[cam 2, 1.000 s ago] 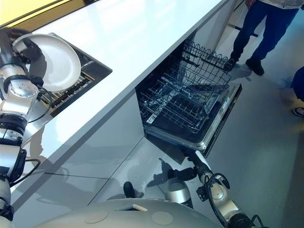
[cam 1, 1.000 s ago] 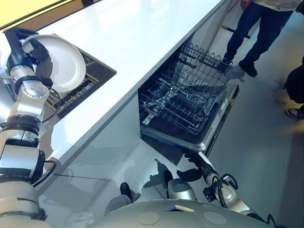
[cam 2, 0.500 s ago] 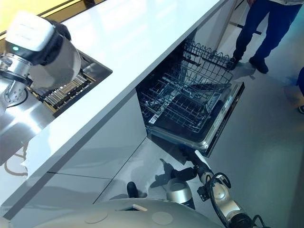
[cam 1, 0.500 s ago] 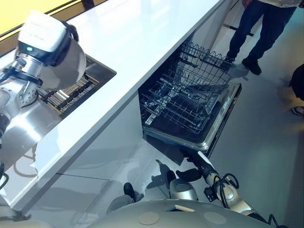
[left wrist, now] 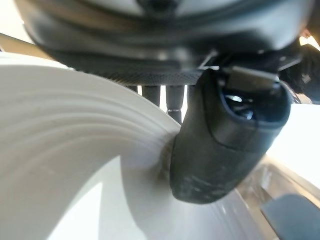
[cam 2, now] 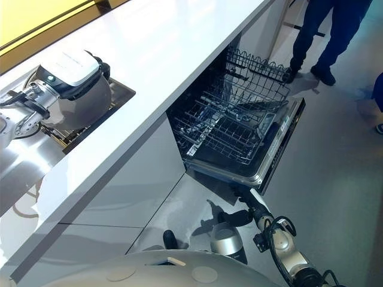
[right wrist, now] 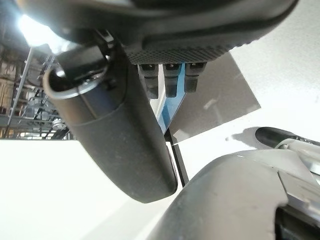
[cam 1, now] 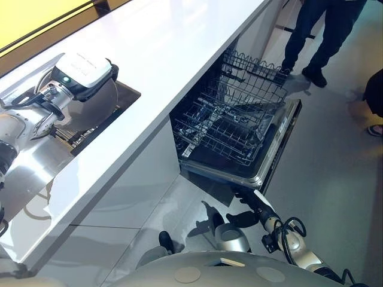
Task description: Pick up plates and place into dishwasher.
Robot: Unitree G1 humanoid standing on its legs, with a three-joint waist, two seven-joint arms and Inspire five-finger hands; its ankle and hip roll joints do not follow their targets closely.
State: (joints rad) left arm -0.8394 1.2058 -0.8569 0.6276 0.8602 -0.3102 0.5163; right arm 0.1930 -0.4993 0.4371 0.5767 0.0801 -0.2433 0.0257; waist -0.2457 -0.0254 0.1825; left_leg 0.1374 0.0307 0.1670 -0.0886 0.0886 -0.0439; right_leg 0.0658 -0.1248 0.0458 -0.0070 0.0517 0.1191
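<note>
A white plate (cam 1: 103,109) stands on edge over the sink (cam 1: 127,92) at the left. My left hand (left wrist: 225,145) is shut on it: the thumb presses on the plate's face (left wrist: 60,170) and the fingers reach behind its rim. The arm's wrist hides most of the plate from above. The dishwasher (cam 1: 281,149) stands open under the counter, door down, with its wire racks (cam 1: 230,128) pulled out. My right hand (cam 1: 248,200) hangs low by the floor, just below the door's front edge. It is open with nothing in it, its thumb (right wrist: 120,145) straight.
The long white countertop (cam 1: 179,48) runs from the sink past the dishwasher. A slatted rack (cam 1: 81,136) lies in the sink under the plate. A person's legs (cam 1: 320,36) stand beyond the dishwasher at the top right, and another person's foot (cam 1: 374,128) is at the right edge.
My left arm has swung over the plate and carried it a little to the right above the sink. The right hand has stayed where it was. The camera has shifted slightly.
</note>
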